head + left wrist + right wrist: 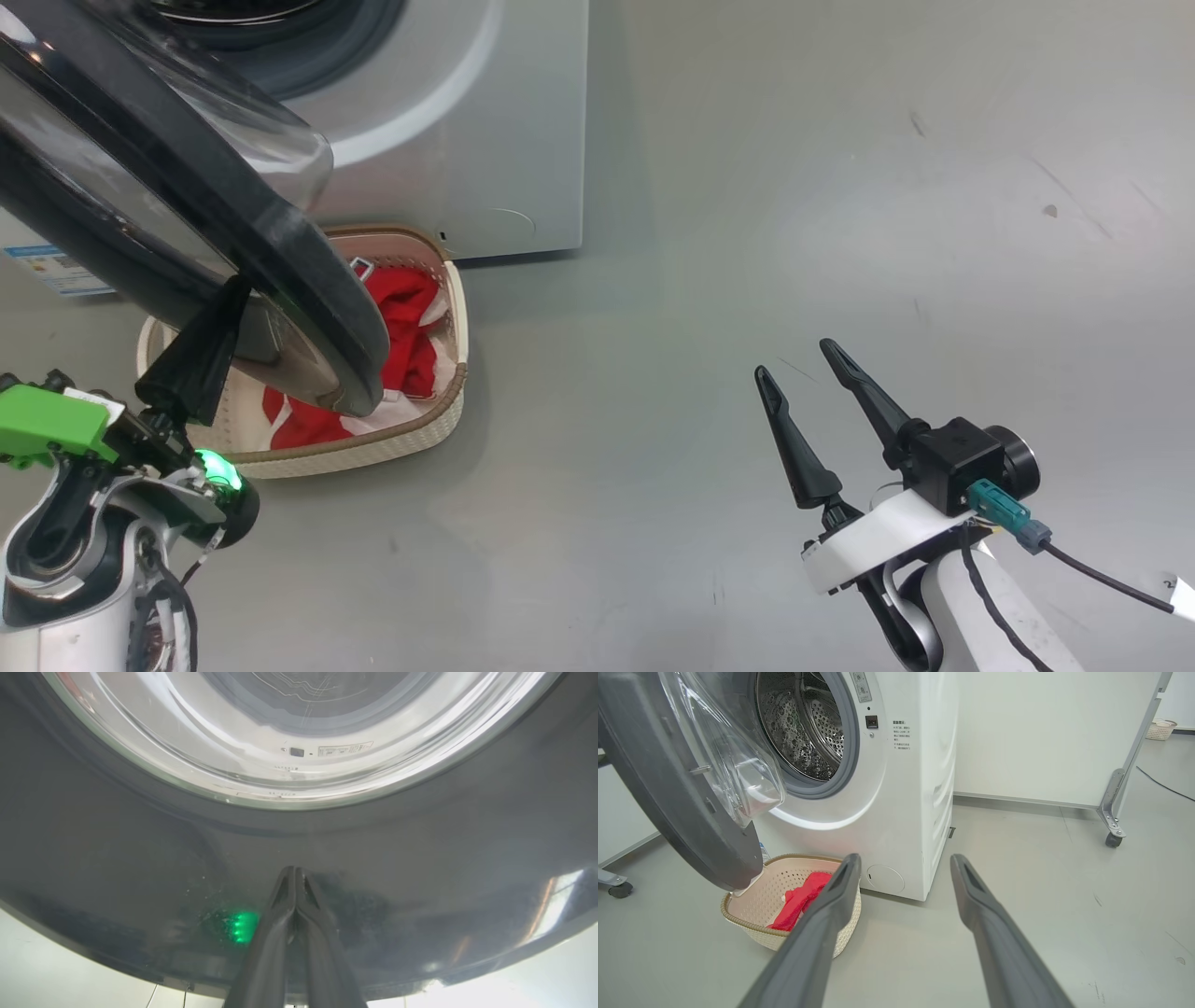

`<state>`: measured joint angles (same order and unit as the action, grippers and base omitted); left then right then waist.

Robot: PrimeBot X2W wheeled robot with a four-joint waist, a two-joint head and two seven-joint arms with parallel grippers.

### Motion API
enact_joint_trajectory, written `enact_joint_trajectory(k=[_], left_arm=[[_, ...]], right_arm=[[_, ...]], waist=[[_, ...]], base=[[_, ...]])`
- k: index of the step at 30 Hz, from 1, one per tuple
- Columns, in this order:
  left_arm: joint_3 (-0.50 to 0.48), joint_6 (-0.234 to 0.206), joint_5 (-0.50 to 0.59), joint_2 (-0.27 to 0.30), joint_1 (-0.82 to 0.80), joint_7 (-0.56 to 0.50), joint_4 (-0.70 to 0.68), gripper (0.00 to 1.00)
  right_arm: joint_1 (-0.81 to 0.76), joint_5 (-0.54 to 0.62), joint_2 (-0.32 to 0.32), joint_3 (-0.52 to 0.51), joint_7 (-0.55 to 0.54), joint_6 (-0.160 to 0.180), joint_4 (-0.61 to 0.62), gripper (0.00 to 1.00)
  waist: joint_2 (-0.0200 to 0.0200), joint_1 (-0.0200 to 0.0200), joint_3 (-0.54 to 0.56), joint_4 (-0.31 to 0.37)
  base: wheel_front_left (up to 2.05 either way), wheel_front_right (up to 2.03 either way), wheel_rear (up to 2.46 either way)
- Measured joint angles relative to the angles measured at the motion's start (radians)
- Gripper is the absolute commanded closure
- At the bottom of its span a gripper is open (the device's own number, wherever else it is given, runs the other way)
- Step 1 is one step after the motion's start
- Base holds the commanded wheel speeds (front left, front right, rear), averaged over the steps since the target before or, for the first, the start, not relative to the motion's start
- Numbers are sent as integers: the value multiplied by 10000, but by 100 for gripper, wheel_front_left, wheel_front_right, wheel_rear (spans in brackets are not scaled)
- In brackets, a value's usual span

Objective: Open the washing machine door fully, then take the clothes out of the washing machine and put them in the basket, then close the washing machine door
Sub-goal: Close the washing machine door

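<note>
The washing machine door (299, 261) stands swung out from the white washing machine (485, 140), its black rim hanging over the basket (392, 446). Red clothes (406, 327) lie in that cream basket. My left gripper (233, 299) is shut, empty, its tips against the door's black rim (420, 858) just below the glass bowl (299, 728); the tips (295, 872) meet. My right gripper (794, 359) hangs open over bare floor, well right of the machine. Left of its fingers (906, 858) I see the steel drum (808, 732), the door (668, 802), the basket (756, 891) and the clothes (803, 898).
A blue label (56, 266) shows behind the door. A wheeled frame with a caster (1111, 840) holds a white panel right of the machine. Another caster (619, 889) sits at far left. A second basket (1160, 728) stands far off. Grey floor spreads to the right.
</note>
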<state>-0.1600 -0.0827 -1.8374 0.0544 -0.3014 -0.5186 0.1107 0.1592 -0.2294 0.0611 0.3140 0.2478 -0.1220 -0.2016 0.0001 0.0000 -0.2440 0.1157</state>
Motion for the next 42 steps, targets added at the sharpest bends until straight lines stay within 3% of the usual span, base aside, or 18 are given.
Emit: enact_joint_trajectory(k=[13,27,35,42], left_arm=[[-242,-2,470,-13,-717,984,224,100],[-433,-15,803,2,-1722,1866,888,100],[-232,15,1060,-21,-2028,1952,1429,100],[79,462,1402,4,-1967,1896,1958,100]], right_arm=[[172,-169,-52,98,0,0,31,0],[245,-347,-123,38,0,6,125,0],[246,-445,-128,-203,0,109,232,0],[245,-437,-132,-255,0,109,222,0]], waist=[[0,0,-577,1457],[0,0,-1009,2473],[0,0,-981,2533],[0,0,-659,2297]], base=[[0,0,0],[0,0,0],[0,0,0],[0,0,0]])
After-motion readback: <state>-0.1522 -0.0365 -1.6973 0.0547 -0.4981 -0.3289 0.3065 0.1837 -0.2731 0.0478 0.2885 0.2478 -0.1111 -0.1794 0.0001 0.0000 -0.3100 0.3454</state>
